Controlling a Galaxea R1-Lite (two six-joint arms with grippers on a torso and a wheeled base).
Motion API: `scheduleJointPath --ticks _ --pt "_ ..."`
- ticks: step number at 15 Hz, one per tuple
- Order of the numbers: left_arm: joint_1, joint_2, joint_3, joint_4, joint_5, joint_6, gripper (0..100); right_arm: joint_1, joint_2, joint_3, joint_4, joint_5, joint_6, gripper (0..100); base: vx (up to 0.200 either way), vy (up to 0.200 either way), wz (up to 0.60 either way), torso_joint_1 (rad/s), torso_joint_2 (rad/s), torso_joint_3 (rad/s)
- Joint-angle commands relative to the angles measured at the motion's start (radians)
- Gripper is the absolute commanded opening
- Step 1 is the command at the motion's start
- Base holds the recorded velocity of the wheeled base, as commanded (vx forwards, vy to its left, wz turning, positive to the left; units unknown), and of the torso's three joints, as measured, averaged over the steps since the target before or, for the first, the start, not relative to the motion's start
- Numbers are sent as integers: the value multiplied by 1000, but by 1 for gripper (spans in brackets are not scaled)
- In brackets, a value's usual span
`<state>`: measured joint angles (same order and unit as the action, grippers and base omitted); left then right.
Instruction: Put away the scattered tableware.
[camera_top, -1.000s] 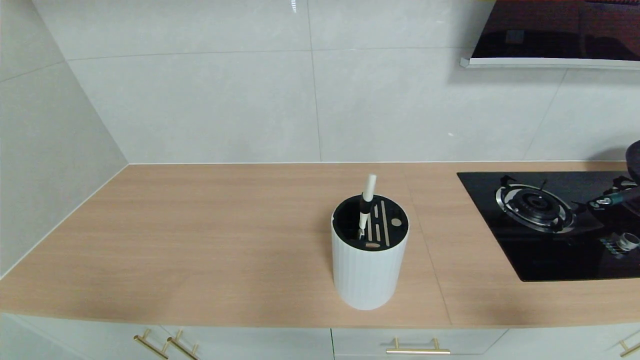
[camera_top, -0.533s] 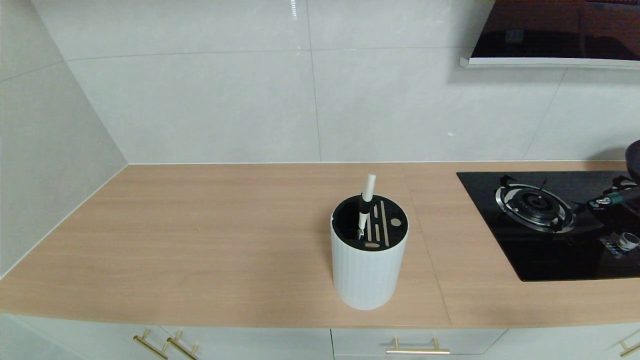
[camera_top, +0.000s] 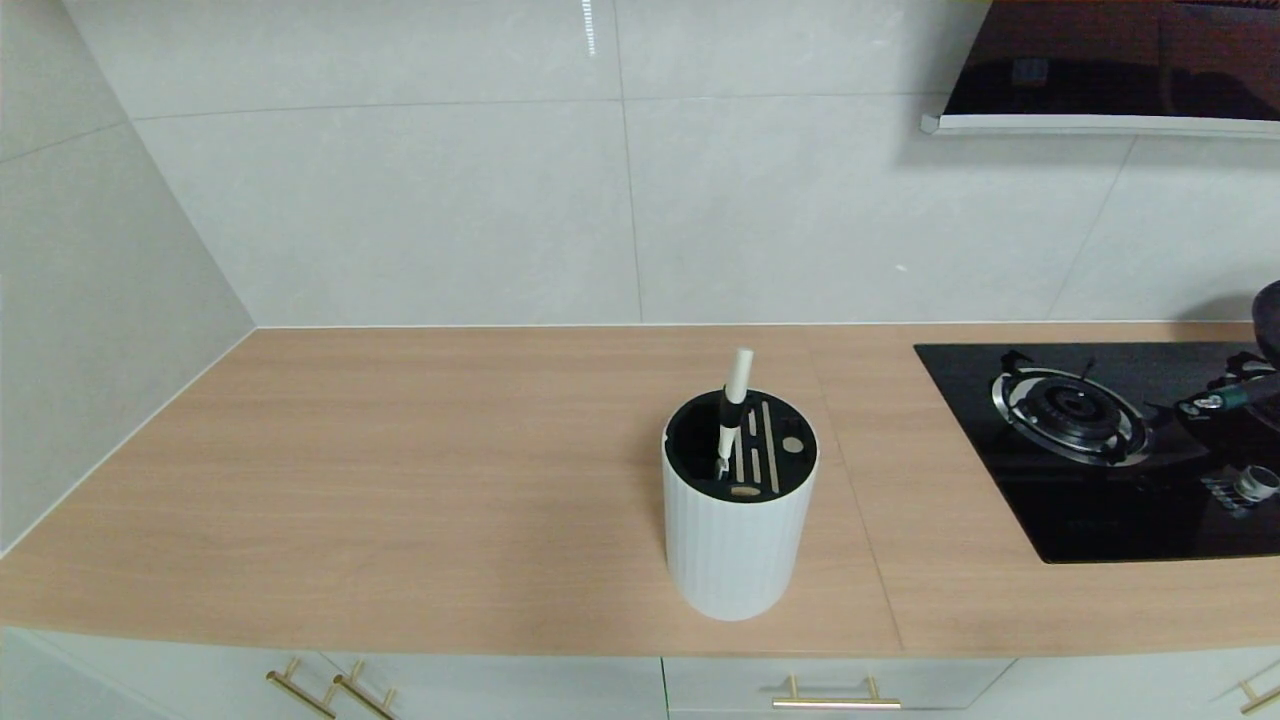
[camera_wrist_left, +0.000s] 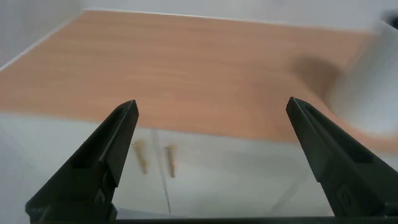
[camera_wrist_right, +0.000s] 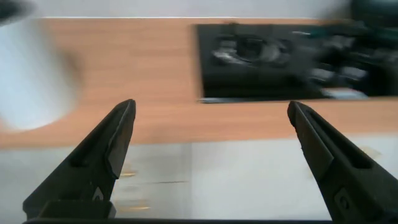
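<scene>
Head view: a white ribbed holder (camera_top: 738, 545) stands upright on the wooden worktop (camera_top: 400, 480). Its black top has pale slots and an open well. One utensil (camera_top: 735, 395) with a cream handle and a black collar leans in that well, handle up. A black gas hob (camera_top: 1090, 450) lies to the right, apart from the holder, and brass cabinet handles (camera_top: 835, 697) show below.

Left wrist view: the left jaws are spread wide and empty before the worktop's front edge, with the holder blurred off to one side.

Right wrist view: the right jaws are likewise released and empty, facing the hob.
</scene>
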<state>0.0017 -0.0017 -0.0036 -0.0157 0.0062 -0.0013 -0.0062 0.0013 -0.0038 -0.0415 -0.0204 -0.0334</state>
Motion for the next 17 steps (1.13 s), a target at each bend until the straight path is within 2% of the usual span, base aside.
scheduleJointPath --ticks 1,4,6,9,10,11,12,13,14,17 --pt "0 3 2 16 -12 35 100 0 2 4 -1 11 -13 100 0 0 0 0 0 0" --pt "0 3 2 17 -23 63 100 0 2 4 -1 11 -17 100 0 0 0 0 0 0" --pt "0 3 2 17 -22 6 100 0 2 4 3 10 -52 100 0 0 0 0 0 0" --pt "0 3 2 16 -22 10 100 0 2 2 55 4 -37 100 0 0 0 0 0 0" --pt "0 3 2 17 -34 76 100 0 2 4 43 5 29 100 0 0 0 0 0 0" --pt "0 3 2 17 -37 106 100 0 2 4 43 5 27 100 0 0 0 0 0 0" --pt "0 3 2 17 -35 72 100 0 2 4 43 5 29 100 0 0 0 0 0 0" --pt "0 3 2 17 -37 24 100 0 2 4 43 4 29 100 0 0 0 0 0 0" --pt "0 3 1 17 -35 1 100 0 2 4 43 4 29 100 0 0 0 0 0 0" --pt "0 3 1 17 -35 6 100 0 2 4 43 4 32 100 0 0 0 0 0 0"
